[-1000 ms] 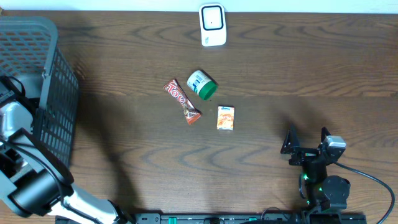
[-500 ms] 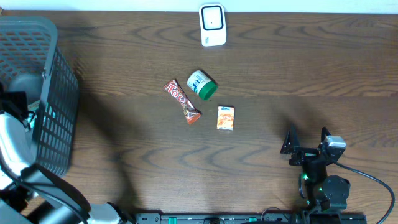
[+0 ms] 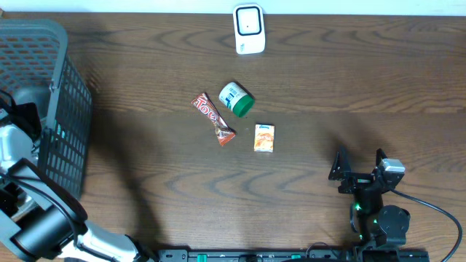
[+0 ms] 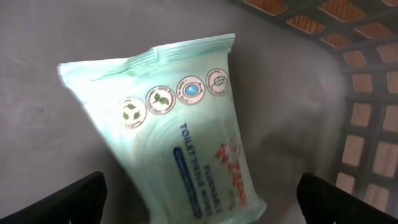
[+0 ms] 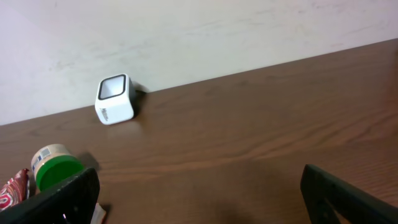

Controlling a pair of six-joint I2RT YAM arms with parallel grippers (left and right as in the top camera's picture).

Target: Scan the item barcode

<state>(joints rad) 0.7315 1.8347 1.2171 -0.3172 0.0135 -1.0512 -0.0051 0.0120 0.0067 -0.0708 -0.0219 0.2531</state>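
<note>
Mint-green pack (image 4: 180, 143) reading "TOILET TISSUE WIPES", grey basket (image 4: 298, 81)

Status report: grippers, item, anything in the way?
Left gripper open over wipes pack, lying in basket. Right gripper open, empty. Nothing blocking scanner.

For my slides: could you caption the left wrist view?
Pale green wipes pack lying on the grey basket floor, framed by the open jaws.
</note>
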